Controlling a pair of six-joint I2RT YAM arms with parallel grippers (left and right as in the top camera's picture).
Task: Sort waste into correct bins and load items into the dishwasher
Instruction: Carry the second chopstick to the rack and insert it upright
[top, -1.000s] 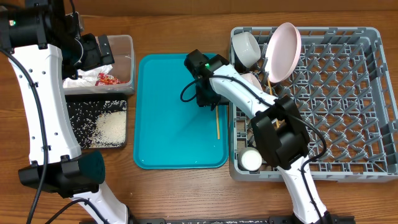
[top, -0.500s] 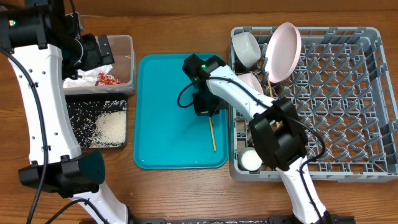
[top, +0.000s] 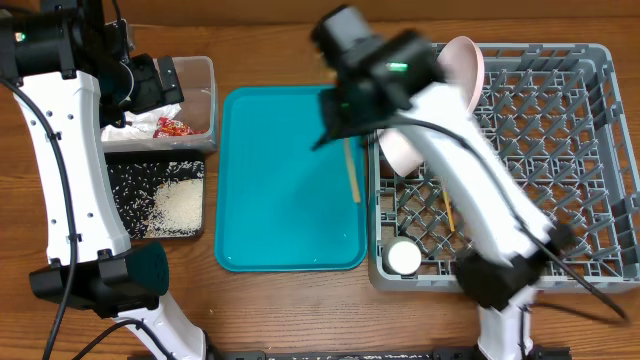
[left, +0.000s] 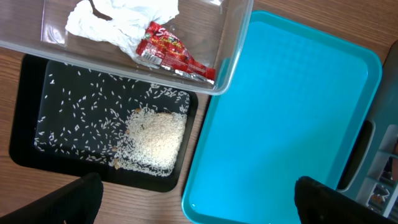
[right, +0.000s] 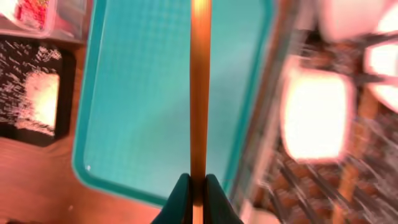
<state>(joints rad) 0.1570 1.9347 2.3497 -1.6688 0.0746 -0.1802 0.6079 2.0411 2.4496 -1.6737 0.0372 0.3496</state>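
Note:
My right gripper (top: 342, 122) (right: 198, 186) is shut on a wooden chopstick (top: 351, 172) (right: 199, 93) and holds it high above the teal tray's right side, beside the grey dish rack (top: 560, 150). The rack holds a plate (top: 458, 80), a bowl (top: 405, 145), a cup (top: 404, 257) and the other chopstick (top: 449, 212). My left gripper (top: 160, 80) (left: 199, 208) is open and empty over the clear tub (left: 239, 43), which holds the red wrapper (left: 174, 53) and napkins (left: 118, 22). Rice (left: 155, 137) lies in the black tray (left: 31, 124).
The teal tray (top: 280, 200) lies between the bins and the rack, with nothing on it. The right arm is raised close to the overhead camera and hides the rack's upper left corner. Bare wooden table runs along the front.
My right gripper has lifted the chopstick off the teal tray and risen up and back toward the rack. The left arm has not moved.

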